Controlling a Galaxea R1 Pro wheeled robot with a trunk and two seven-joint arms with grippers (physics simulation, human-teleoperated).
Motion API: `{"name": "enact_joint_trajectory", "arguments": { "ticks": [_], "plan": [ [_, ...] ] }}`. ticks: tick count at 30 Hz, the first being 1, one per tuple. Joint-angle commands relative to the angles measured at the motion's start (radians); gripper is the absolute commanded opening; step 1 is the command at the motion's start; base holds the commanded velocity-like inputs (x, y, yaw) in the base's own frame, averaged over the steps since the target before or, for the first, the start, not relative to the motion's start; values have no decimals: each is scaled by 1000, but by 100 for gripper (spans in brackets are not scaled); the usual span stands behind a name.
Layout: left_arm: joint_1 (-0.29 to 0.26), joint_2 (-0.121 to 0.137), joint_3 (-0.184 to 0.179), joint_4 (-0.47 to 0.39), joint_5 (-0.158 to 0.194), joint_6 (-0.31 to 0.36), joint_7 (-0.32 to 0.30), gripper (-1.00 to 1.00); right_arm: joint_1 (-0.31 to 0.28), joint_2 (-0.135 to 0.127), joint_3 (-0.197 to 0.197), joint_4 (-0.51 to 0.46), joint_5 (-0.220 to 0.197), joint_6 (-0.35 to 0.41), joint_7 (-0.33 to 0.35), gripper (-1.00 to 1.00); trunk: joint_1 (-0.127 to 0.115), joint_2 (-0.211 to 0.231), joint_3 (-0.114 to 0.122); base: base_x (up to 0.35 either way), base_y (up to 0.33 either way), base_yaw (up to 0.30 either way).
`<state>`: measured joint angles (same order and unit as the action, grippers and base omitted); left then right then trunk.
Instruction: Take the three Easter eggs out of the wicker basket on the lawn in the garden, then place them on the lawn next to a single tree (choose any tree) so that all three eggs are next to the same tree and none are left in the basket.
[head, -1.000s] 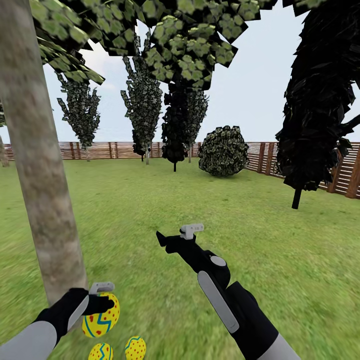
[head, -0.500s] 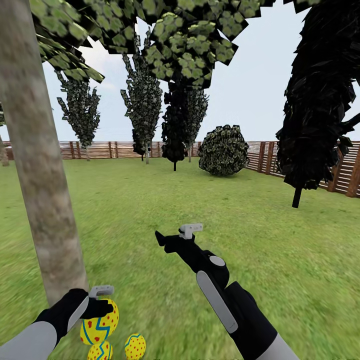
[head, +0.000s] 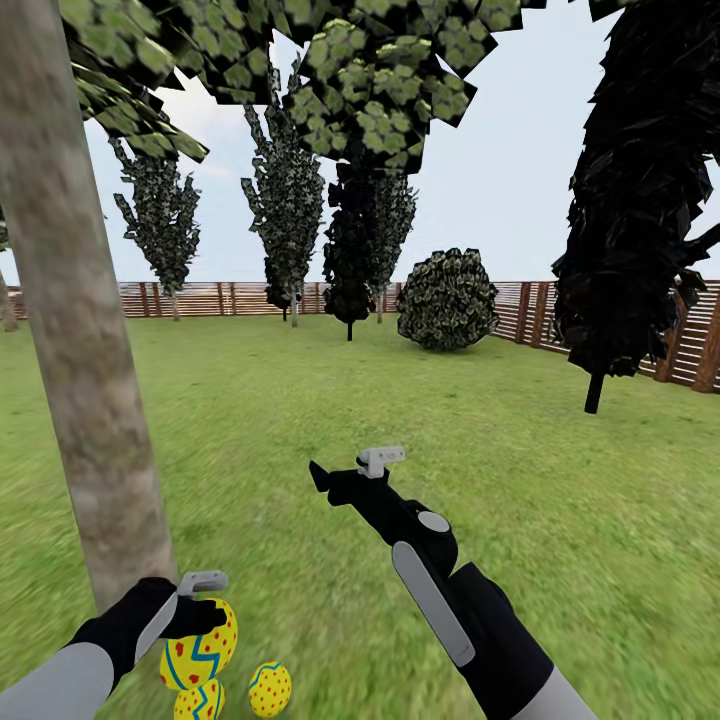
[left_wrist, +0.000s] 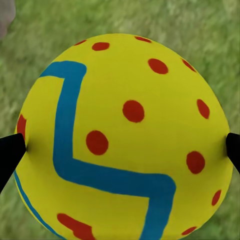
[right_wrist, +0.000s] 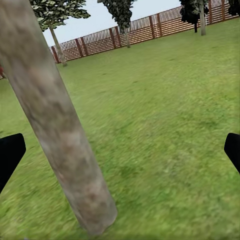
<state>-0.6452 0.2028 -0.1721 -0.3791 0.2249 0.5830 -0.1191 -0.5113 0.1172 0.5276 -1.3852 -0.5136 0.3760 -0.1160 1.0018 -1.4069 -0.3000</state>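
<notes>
The left gripper (head: 197, 612) had its jaws closed on one Easter egg (head: 200, 645), held low over the lawn (head: 300, 400) just beside the base of the tree (head: 85, 380); in the left wrist view both fingertips (left_wrist: 10, 152) pressed that egg's sides. Two more eggs (head: 270, 688) lay on the grass below it. The right gripper (head: 345, 475) hovered with jaws spread and empty

lowest egg (head: 199, 703): cut by frame edge | tree (head: 85, 380): base hidden by left arm
</notes>
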Motion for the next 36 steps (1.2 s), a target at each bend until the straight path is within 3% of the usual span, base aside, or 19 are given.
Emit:
{"name": "enact_joint_trajectory", "arguments": {
  "ticks": [1, 13, 25, 36],
  "plan": [
    [-1, 1, -7, -2, 10, 4, 3, -100, -1, 0, 2, -1, -11, 3, -10, 100, 4, -8, -4, 0, 0, 0],
    [2, 3, -4, -1, 12, -4, 4, -100, -1, 1, 0, -1, -20, 3, -10, 100, 50, -92, -43, 0, 0, 0],
    [3, 3, -4, 40, 13, -1, 4, -100, -2, 1, -6, 58, -23, 1, -10, 100, 96, -176, -98, 0, 0, 0],
    [5, 3, -4, 42, 14, -64, 4, -100, -3, 1, -6, 67, -22, 1, -10, 100, 138, -253, -151, 0, 0, 0]
  ]
}}
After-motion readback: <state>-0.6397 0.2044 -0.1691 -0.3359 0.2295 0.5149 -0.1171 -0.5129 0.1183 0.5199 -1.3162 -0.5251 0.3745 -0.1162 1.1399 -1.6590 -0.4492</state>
